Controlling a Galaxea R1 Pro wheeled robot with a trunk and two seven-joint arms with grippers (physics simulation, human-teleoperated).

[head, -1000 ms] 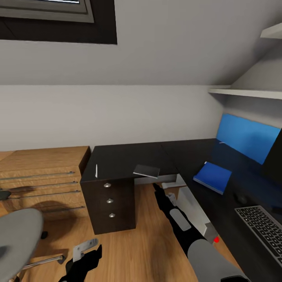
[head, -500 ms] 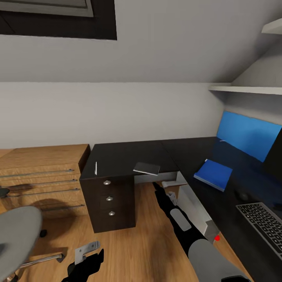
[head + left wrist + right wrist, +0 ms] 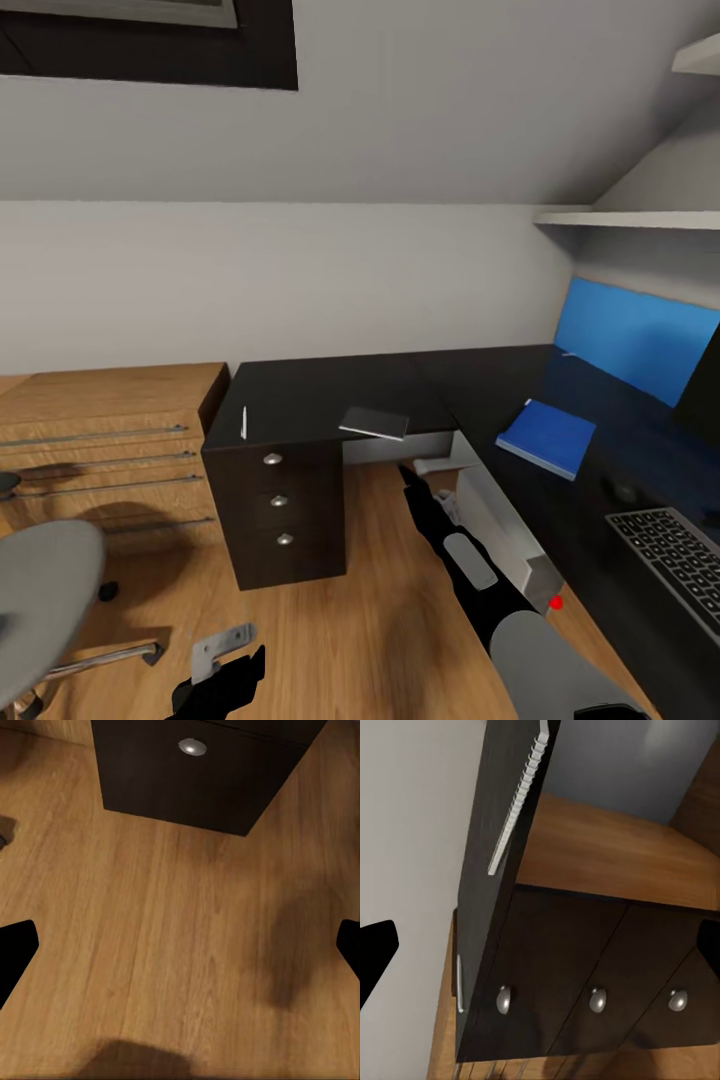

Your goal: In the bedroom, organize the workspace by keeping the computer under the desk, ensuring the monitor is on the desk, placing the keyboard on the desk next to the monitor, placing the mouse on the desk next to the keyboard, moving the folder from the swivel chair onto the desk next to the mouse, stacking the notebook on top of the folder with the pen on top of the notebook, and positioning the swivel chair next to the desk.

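Chair seat [image 3: 45, 590] sat at far left as the robot's view dipped slightly within the last second, the left pincer [image 3: 215, 655] hanging spread over the floor. Pen [image 3: 244, 421] and notebook [image 3: 374, 423] lay on the black counter [image 3: 300, 395], the right pincer [image 3: 412, 478] spread just below the notebook, the gap widening slightly. Folder [image 3: 548, 436], mouse [image 3: 625, 491] and keyboard [image 3: 675, 565] waited farther right.

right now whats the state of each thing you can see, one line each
bright blue rectangular folder: flat on the glossy black desk
small dark grey notebook: flat at the desk's front edge
thin silvery-white pen: lying on the desk above the drawers
black-keyed keyboard: flat on the desk
pale grey-white computer tower: under the desk, red light on
left tool: open, empty
right tool: open, empty
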